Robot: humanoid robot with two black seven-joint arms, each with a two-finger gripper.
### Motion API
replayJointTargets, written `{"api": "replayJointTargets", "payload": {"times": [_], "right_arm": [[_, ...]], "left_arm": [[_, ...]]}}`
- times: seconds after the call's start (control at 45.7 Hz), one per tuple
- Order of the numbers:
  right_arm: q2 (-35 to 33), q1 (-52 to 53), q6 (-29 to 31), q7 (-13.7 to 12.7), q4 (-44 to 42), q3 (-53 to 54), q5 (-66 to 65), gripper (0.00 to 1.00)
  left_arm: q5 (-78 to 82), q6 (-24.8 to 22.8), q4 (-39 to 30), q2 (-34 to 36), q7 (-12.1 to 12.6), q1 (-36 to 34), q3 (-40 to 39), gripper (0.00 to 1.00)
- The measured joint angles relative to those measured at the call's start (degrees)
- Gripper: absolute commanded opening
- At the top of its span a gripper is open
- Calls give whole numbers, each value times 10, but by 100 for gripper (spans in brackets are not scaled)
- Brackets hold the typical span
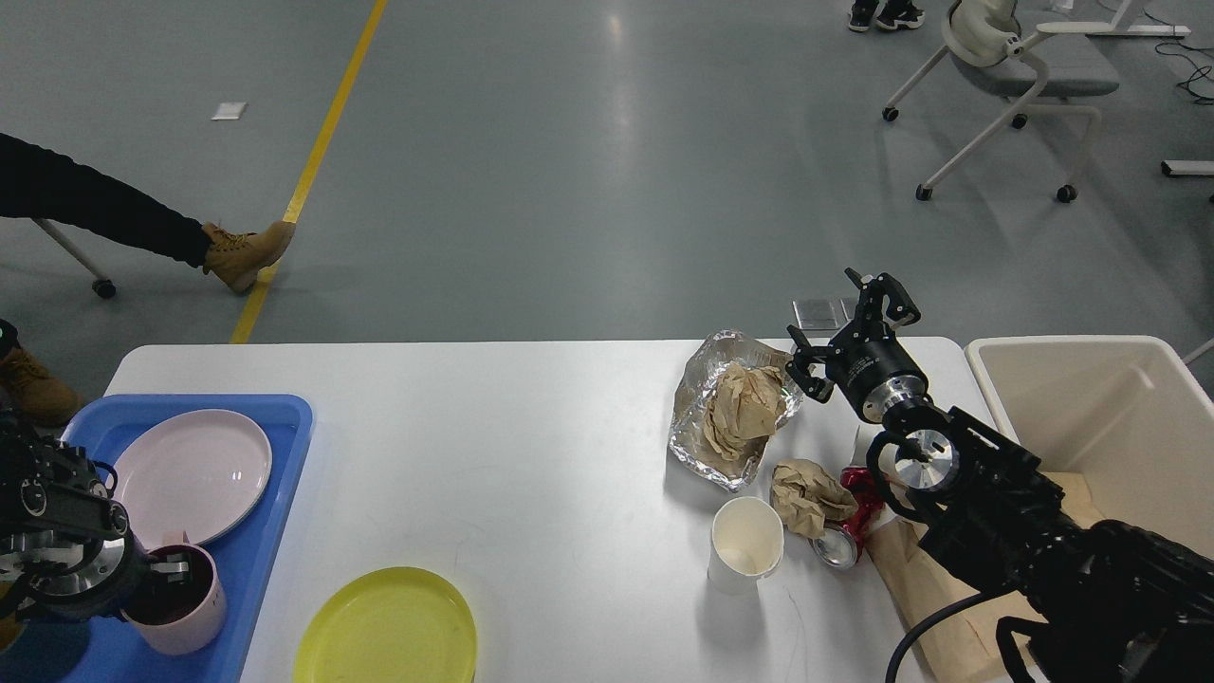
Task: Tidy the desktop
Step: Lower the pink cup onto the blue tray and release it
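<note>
The white table (531,427) fills the lower half of the head view, with the grey floor (588,171) of an open room beyond its far edge. A cream bin (1091,417) stands against the table's right end. A blue tray (270,493) lies on the table's left end.

Right tool (854,318): fingers spread, holding nothing, raised over the far right table edge just beside a crumpled foil sheet (697,417) that carries a brown paper wad (744,403).

Left tool (166,574): at the lower left, over the tray. One finger sits inside a pink mug (190,612) at the rim; whether the fingers pinch the rim cannot be told. The mug stands on the tray, near a pink plate (194,474).

On the table:
- Yellow plate (389,626), near edge, just beside the tray.
- White paper cup (746,545), upright.
- Second brown paper wad (806,495), touching a crushed red can (849,526).
- Brown paper bag (925,593), partly under the right arm.

In the room: a yellow floor line (318,156), a wheeled chair (1015,76) at the far right, and a seated person's leg and tan boot (242,251) at the left.
</note>
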Motion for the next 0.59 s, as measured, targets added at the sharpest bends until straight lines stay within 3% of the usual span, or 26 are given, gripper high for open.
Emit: {"api": "replayJointTargets", "payload": {"times": [0.416, 0.591], "right_arm": [[0, 0, 0, 0, 0, 0, 0, 100], [0, 0, 0, 0, 0, 0, 0, 100]], "left_arm": [[0, -59, -3, 26, 0, -27, 10, 74], [0, -80, -4, 33, 0, -59, 23, 88]]}}
